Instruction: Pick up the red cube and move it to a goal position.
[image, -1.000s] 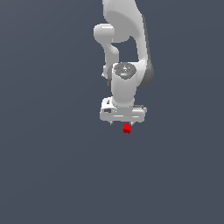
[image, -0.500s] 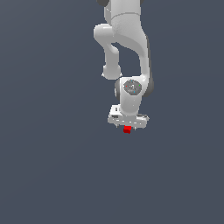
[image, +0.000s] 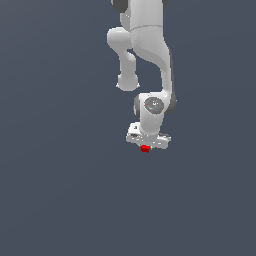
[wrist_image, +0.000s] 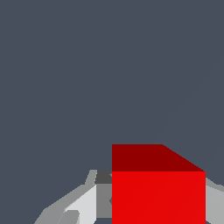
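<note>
The red cube (image: 145, 148) shows as a tiny bright red block directly under the white hand of the arm, in the middle of the exterior view. My gripper (image: 146, 147) is shut on it, and most of the fingers are hidden behind the hand and the cube. In the wrist view the red cube (wrist_image: 158, 188) fills the space between the two grey fingers (wrist_image: 81, 202), one on each side of it, and my gripper (wrist_image: 148, 205) holds it against a plain dark background.
A flat, uniform dark grey-blue surface (image: 60, 190) surrounds the arm on all sides. The white arm (image: 145, 55) rises from the hand to the upper edge of the exterior view.
The arm has folded differently over the last second, its hand turning and shifting slightly. The cube has stayed between the fingers at nearly the same spot in the exterior view.
</note>
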